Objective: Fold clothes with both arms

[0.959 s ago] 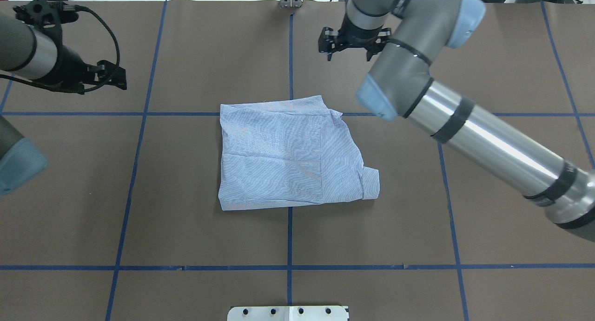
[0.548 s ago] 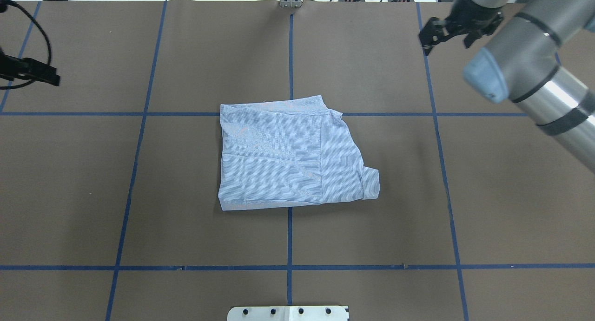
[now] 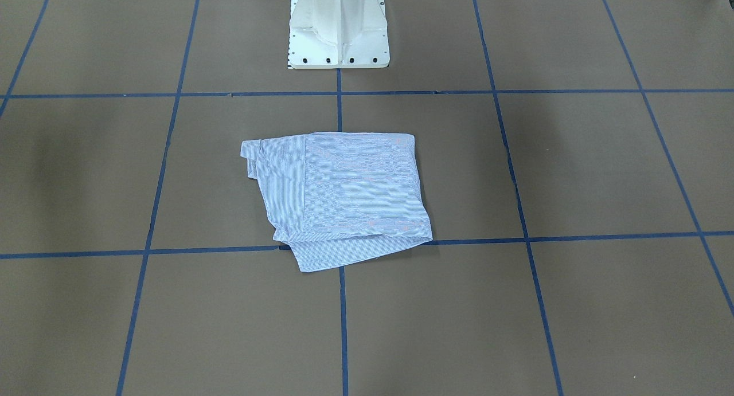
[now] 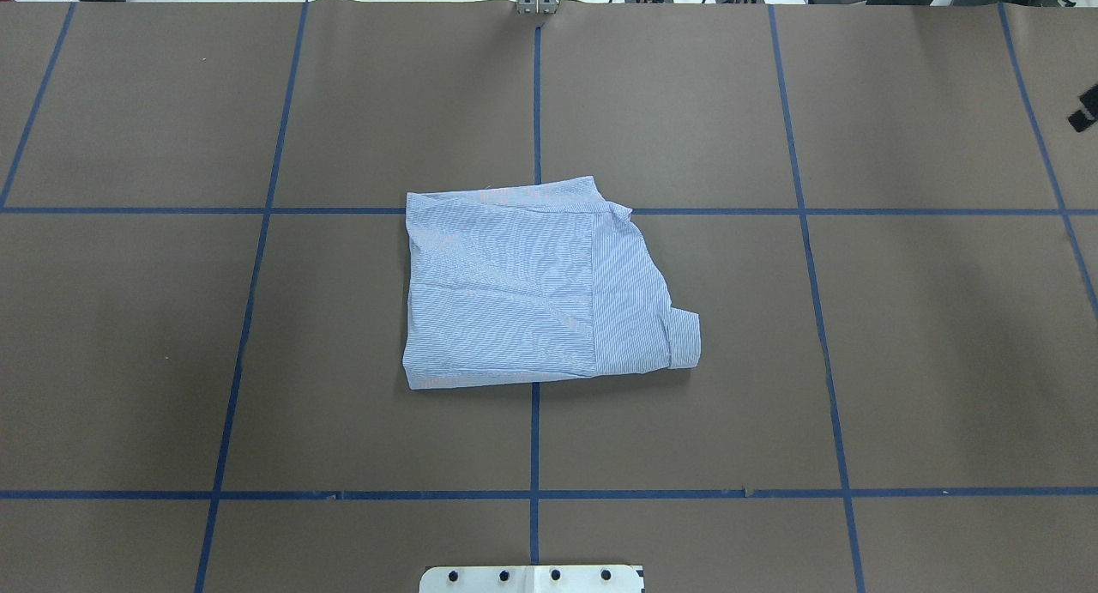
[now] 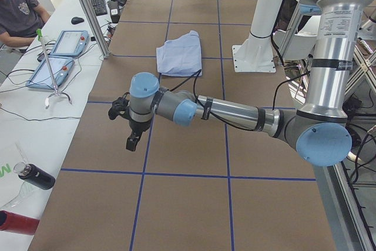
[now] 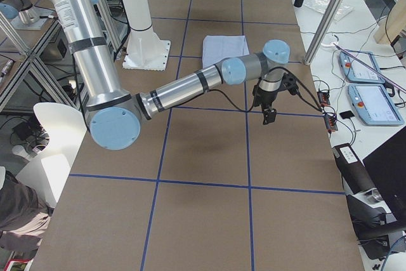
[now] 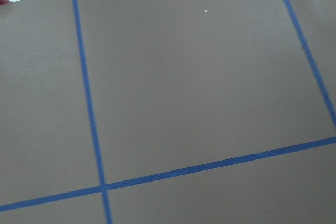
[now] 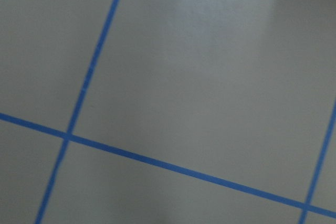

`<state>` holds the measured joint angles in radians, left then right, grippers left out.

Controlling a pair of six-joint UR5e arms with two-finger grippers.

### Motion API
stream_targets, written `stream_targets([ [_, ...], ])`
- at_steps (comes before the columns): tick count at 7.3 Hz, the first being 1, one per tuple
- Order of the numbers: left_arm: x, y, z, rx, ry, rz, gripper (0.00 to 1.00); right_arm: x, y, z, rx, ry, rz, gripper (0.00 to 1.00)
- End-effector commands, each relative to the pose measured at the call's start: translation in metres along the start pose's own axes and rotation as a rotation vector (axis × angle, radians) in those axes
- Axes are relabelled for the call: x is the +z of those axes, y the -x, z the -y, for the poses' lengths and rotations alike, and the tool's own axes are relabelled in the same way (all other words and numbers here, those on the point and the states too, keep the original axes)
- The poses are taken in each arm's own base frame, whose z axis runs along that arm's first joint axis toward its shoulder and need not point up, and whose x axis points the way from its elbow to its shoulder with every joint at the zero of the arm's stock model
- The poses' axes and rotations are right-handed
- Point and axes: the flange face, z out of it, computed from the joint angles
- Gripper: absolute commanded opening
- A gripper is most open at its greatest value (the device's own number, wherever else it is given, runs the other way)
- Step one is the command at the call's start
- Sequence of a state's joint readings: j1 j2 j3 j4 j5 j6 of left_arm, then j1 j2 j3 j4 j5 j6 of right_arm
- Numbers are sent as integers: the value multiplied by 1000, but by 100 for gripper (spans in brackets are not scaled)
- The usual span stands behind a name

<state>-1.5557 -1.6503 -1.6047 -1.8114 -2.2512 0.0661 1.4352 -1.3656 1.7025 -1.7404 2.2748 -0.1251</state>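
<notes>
The clothes are one light blue-and-white striped shirt [image 4: 536, 288], folded into a rough rectangle at the table's middle, a cuff sticking out at its right edge; it also shows in the front view [image 3: 341, 198]. Nothing touches it. My left gripper [image 5: 134, 139] hangs over bare table far out to the left, seen only in the exterior left view, so I cannot tell its state. My right gripper [image 6: 269, 115] hovers far out to the right; the overhead view catches only a black sliver of it at the right edge. Its state cannot be told either. Both wrist views show mostly brown table and blue tape.
The white pedestal base [image 3: 338, 35] stands at the robot's side of the table. A person [image 5: 17, 10] sits at a side desk with teach pendants [image 5: 59, 57] and bottles [image 5: 35, 176].
Both arms have swung outward, away from the shirt, and left the overhead view almost entirely. The shirt has not moved.
</notes>
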Motion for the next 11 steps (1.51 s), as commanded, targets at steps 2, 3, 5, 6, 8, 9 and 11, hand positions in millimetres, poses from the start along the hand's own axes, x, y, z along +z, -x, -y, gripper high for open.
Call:
stream_targets([
  [2, 14, 53, -37, 98, 5, 25, 100, 18, -68, -68, 30, 45, -10, 100],
  [3, 34, 66, -65, 57, 55, 19, 100, 27, -76, -66, 47, 64, -7, 100],
  [5, 41, 70, -90, 25, 73, 15, 100, 44, -90, -77, 78, 102, -12, 100],
  [6, 33, 63, -79, -26, 68, 19, 100, 46, -90, -78, 89, 106, -5, 100],
  [8, 8, 36, -64, -195, 56, 12, 100, 50, -93, -79, 102, 114, 1, 100],
  [9, -10, 20, -58, -219, 85, 7, 100, 51, -94, -83, 120, 115, 7, 100],
  [11, -12, 13, -64, -242, 111, 1, 100, 58, -92, -93, 194, 117, 52, 100],
])
